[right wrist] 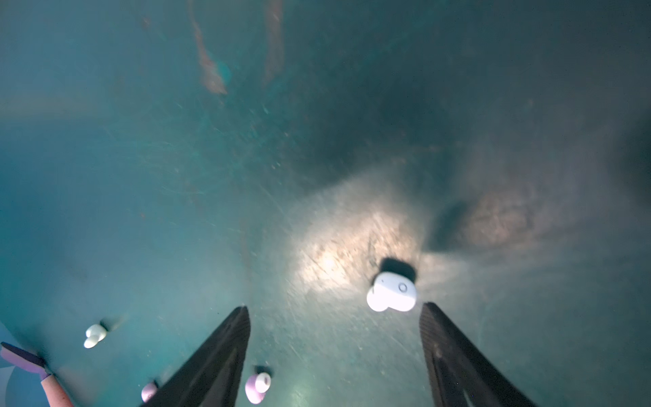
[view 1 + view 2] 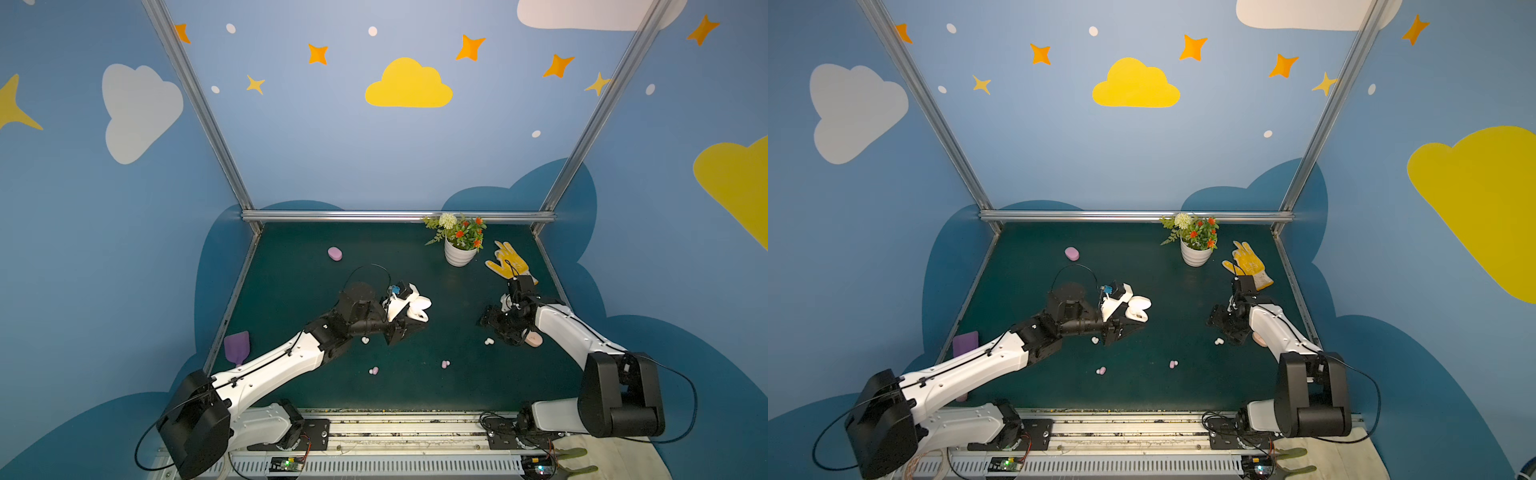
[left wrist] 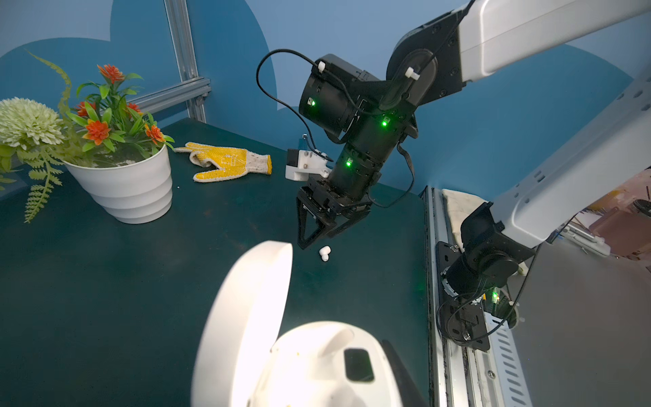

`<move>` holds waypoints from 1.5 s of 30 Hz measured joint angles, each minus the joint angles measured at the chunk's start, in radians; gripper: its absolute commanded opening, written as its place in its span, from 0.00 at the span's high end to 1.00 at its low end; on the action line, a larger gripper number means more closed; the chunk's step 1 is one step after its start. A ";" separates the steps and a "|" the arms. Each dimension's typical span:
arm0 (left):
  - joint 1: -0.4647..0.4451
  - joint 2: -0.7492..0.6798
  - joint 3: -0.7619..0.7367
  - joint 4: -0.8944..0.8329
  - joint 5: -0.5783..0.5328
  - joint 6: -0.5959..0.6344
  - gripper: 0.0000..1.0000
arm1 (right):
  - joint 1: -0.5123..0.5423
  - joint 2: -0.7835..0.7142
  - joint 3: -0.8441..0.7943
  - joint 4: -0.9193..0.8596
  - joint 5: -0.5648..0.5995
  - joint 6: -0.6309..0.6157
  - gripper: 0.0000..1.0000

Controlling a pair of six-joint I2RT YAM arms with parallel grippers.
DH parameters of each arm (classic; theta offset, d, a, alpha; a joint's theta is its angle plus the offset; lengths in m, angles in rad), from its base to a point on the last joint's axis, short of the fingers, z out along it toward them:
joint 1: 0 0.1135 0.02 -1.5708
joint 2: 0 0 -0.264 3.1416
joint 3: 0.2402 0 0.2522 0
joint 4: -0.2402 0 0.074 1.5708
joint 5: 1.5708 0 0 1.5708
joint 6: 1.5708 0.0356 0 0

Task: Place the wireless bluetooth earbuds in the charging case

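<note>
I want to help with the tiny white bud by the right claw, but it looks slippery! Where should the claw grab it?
Pinch the white bud across its wide, flat body, not its small round tip. Coming straight down from above is probably best: it lies flat on the mat with nothing close beside it, and the open right claw hangs near it, a little off-centre.

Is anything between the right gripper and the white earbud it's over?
Nothing visible does. The white earbud lies on bare mat just beyond the open right gripper, nearer one of its fingers. The left gripper holds the open white case.
</note>
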 measured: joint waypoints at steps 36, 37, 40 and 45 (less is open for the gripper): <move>0.000 0.000 0.000 0.001 0.005 -0.011 0.81 | 0.000 0.137 0.024 0.043 -0.031 -0.019 0.25; 0.000 0.000 0.000 0.001 0.005 -0.011 0.81 | 0.000 0.137 0.028 0.037 -0.026 -0.024 0.26; 0.000 0.000 0.000 0.001 0.007 -0.011 0.81 | -0.002 0.137 0.041 0.018 -0.005 -0.037 0.28; 0.000 0.000 0.000 0.000 0.008 -0.011 0.81 | -0.005 0.137 0.053 -0.017 0.024 -0.052 0.39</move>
